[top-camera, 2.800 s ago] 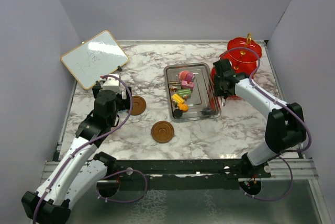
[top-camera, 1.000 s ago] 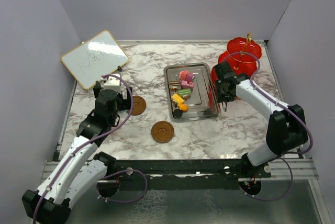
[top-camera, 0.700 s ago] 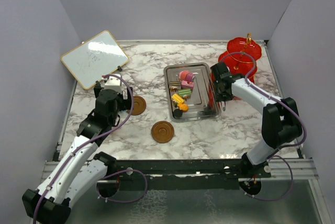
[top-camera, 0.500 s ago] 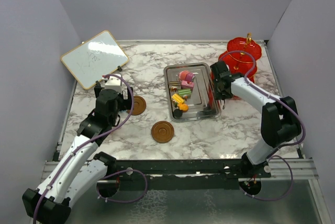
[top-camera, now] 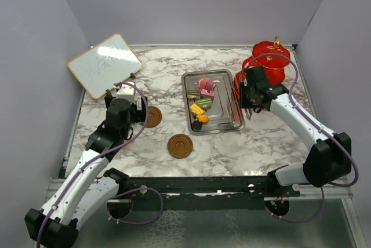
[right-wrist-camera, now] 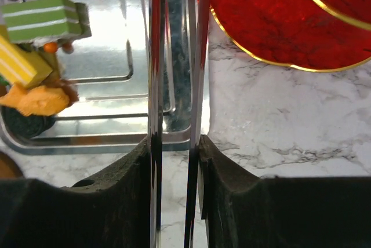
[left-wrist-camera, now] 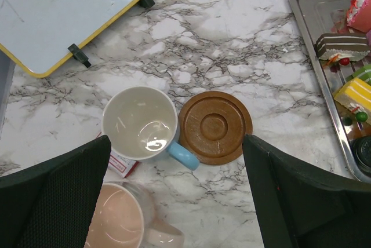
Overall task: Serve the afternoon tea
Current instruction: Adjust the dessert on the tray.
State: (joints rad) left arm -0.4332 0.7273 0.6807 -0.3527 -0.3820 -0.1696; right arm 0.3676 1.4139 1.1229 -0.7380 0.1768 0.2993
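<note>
My right gripper (right-wrist-camera: pixel 174 161) is shut on steel tongs (right-wrist-camera: pixel 155 86), whose two blades hang over the right rim of the steel tray (right-wrist-camera: pixel 104 143). The lowest plate of the red stand (right-wrist-camera: pixel 272 22) is just to the right. Green (right-wrist-camera: pixel 43 16), yellow (right-wrist-camera: pixel 17 62) and orange (right-wrist-camera: pixel 37 100) cake pieces lie in the tray. My left gripper (left-wrist-camera: pixel 177 143) is open and empty above the blue cup (left-wrist-camera: pixel 139 121), the pink cup (left-wrist-camera: pixel 113 216) and a brown saucer (left-wrist-camera: pixel 214 126). From the top, the stand (top-camera: pixel 268 62) is at the back right, and a second saucer (top-camera: pixel 179 145) lies nearer the front.
A wood-framed whiteboard (top-camera: pixel 104 64) leans at the back left. A small red-and-white packet (left-wrist-camera: pixel 119 161) lies under the blue cup's edge. Grey walls close in the marble table (top-camera: pixel 232 149) on three sides.
My right arm has swung right and its hand has risen a little, but the tongs are still at the tray's right edge. The left arm has not moved.
</note>
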